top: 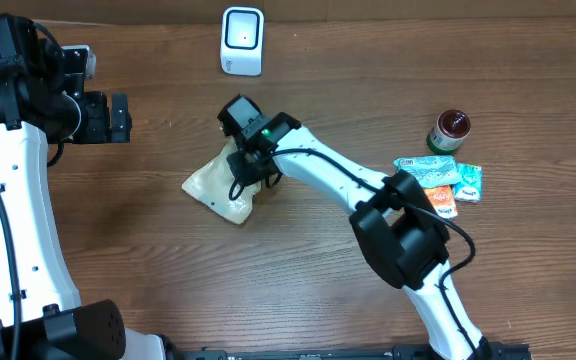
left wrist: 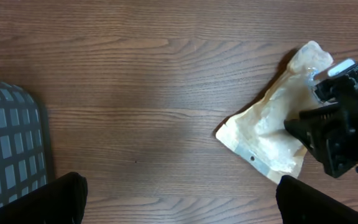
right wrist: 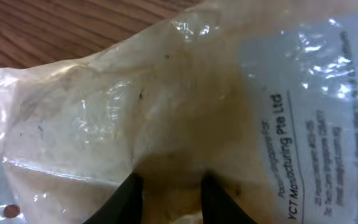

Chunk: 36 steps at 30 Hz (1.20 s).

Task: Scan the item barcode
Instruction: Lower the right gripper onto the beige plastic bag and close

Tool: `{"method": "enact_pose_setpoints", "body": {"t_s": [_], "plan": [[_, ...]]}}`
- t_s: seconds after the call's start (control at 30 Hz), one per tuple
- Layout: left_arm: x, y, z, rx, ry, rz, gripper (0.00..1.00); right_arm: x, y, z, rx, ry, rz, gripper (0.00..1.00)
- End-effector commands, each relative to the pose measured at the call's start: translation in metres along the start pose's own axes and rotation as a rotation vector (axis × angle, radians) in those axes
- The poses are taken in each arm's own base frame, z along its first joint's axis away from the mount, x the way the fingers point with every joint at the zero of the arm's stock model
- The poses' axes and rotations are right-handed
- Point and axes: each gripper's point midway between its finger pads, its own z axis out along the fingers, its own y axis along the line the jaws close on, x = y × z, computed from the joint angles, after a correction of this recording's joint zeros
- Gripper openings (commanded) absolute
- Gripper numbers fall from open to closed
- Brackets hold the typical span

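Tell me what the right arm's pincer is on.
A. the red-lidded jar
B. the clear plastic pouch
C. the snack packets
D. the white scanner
B: the right pincer is down on the plastic pouch, its fingertips still apart over the film in the wrist view; the jar, scanner and packets lie apart from it.

In the right wrist view the plastic pouch (right wrist: 166,112) overruns every edge; fine print on its label (right wrist: 316,106) at right blurs, and the fingertips (right wrist: 129,202) are cropped at the bottom.
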Motion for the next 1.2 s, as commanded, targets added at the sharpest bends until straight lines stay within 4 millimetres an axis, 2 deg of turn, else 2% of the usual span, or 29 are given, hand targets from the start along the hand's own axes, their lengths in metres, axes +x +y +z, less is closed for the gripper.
{"method": "enact_pose_setpoints", "body": {"t_s": [0.0, 0.03, 0.13, 0.17, 0.23, 0.3, 0.43, 0.6, 0.67, 0.7, 0.8, 0.87, 0.93, 1.03, 1.17], "plan": [[0.0, -0.002, 0.002, 0.003, 0.005, 0.027, 0.99, 0.012, -0.028, 0.012, 0.141, 0.033, 0.015, 0.29], [0.0, -0.002, 0.002, 0.003, 0.004, 0.027, 1.0, 0.012, -0.029, 0.011, 0.15, 0.031, 0.015, 0.29], [0.0, -0.002, 0.002, 0.003, 0.005, 0.027, 1.0, 0.011, -0.034, 0.011, 0.172, 0.028, 0.009, 0.41], [0.0, -0.002, 0.002, 0.003, 0.004, 0.027, 0.99, 0.011, -0.034, 0.011, 0.172, 0.03, -0.013, 0.48], [0.0, -0.002, 0.002, 0.003, 0.004, 0.027, 1.0, 0.011, -0.034, 0.01, 0.17, 0.032, -0.062, 0.68], [0.0, -0.002, 0.002, 0.003, 0.004, 0.027, 1.0, 0.007, -0.033, 0.007, 0.168, 0.029, -0.093, 0.8], [0.0, -0.002, 0.002, 0.003, 0.004, 0.027, 1.0, -0.007, -0.027, -0.017, 0.161, 0.018, -0.083, 0.8], [0.0, -0.002, 0.002, 0.003, 0.005, 0.027, 0.99, -0.028, -0.011, -0.081, 0.084, 0.006, -0.041, 0.79], [0.0, -0.002, 0.002, 0.003, 0.005, 0.027, 1.0, -0.031, -0.012, -0.104, 0.068, 0.006, 0.026, 0.78], [0.0, -0.002, 0.002, 0.003, 0.005, 0.027, 1.0, -0.03, -0.014, -0.117, 0.06, 0.015, 0.065, 0.74], [0.0, -0.002, 0.002, 0.003, 0.005, 0.027, 1.0, -0.022, -0.029, -0.131, 0.074, 0.052, 0.183, 0.71], [0.0, -0.002, 0.002, 0.003, 0.005, 0.027, 1.0, -0.012, -0.046, -0.133, 0.087, 0.101, 0.311, 0.71], [0.0, -0.002, 0.002, 0.003, 0.004, 0.027, 1.0, -0.004, -0.057, -0.126, 0.06, 0.145, 0.387, 0.71], [0.0, -0.002, 0.002, 0.003, 0.004, 0.027, 1.0, 0.001, -0.062, -0.109, -0.051, 0.199, 0.452, 0.71], [0.0, -0.002, 0.002, 0.003, 0.005, 0.027, 1.0, 0.006, -0.061, -0.074, -0.188, 0.226, 0.496, 0.71]]}}
